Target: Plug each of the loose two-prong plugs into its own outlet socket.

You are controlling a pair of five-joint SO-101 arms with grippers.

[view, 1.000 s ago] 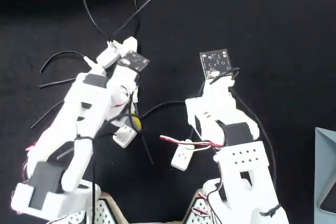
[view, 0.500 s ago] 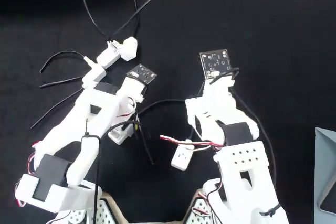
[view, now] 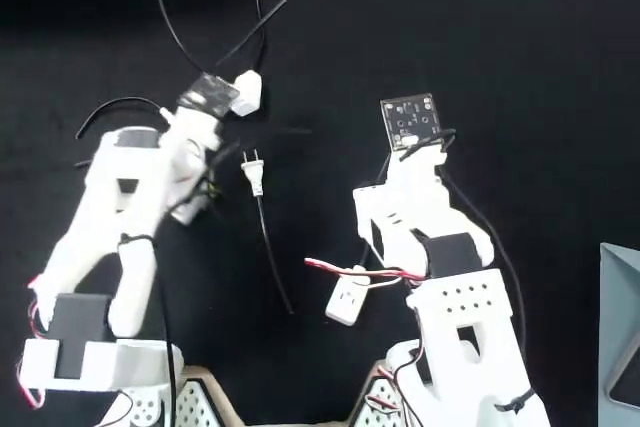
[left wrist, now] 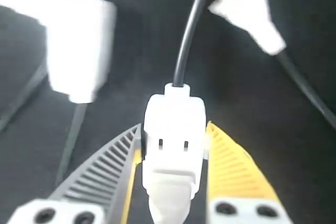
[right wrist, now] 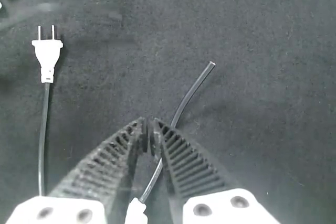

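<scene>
Surface, black. Left end effector: clamped on white socket, far left. Right end effector: pinched together above thin cable, centre. Plug: loose, flat between arms, prongs pointing far. Second socket: near centre, beside right arm.

Left gripper swung left and toward the table's far side, carrying its clamped outlet socket. The loose plug it covered is now exposed.
</scene>
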